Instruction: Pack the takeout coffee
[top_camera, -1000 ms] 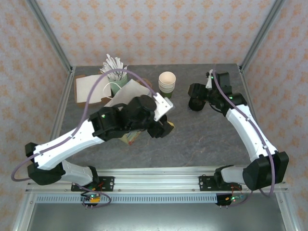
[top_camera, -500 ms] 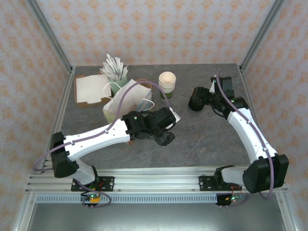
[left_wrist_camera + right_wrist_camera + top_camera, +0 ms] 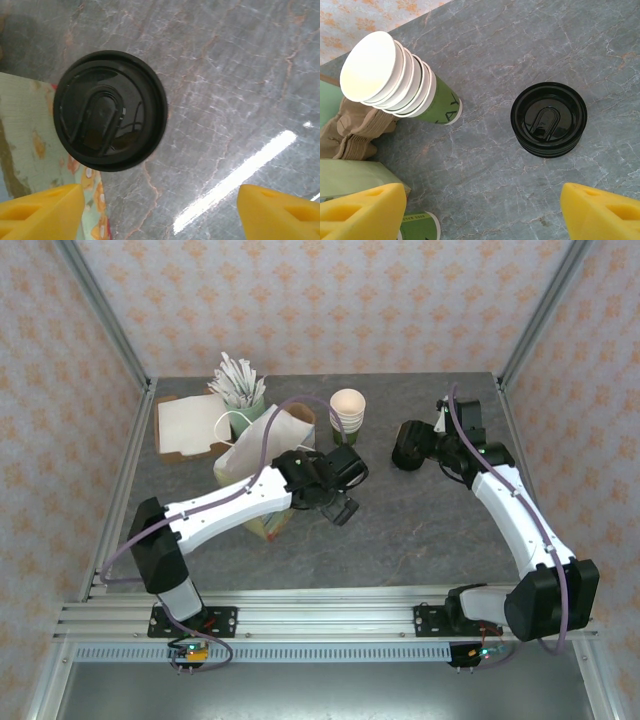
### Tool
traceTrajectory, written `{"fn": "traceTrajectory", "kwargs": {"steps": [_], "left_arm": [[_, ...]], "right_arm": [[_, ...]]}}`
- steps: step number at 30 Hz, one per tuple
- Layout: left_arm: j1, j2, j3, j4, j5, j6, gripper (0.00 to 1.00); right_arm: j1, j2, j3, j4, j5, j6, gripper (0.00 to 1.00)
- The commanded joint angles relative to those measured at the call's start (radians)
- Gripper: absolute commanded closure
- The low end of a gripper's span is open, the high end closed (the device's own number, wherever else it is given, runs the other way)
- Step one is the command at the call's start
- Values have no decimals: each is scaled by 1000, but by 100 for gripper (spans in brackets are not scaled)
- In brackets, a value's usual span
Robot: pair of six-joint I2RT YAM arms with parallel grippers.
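Left end effector (image 3: 157, 200): jaws wide apart, nothing between them, looking straight down on the takeout coffee (image 3: 110, 110). The coffee stands on the table (image 3: 225, 75) against the green paper bag (image 3: 25, 140); can't tell if they touch. Expect it to be light, with a thin paper wall that crushes easily. Its glossy black lid (image 3: 135, 75) is likely slippery and could pop off. Grip the cup wall just under the lid rim, squeeze gently, keep it upright. Right end effector (image 3: 482, 200): also spread and empty, near the cup stack (image 3: 395, 80) and loose lids (image 3: 548, 120).
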Motion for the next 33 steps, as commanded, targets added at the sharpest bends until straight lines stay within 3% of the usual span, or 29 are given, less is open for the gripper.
{"fn": "traceTrajectory", "kwargs": {"steps": [1,21,33], "left_arm": [[17,37,62,-53,-44,24,17],[129,179,158,-69,53,47,14],[159,199,177,-74,112,47,21]], "right_arm": [[1,0,-10,38,-13,11,19],[1,6,-23,59,-22,3,18],[1,12,-25,65,-34,6,18]]}}
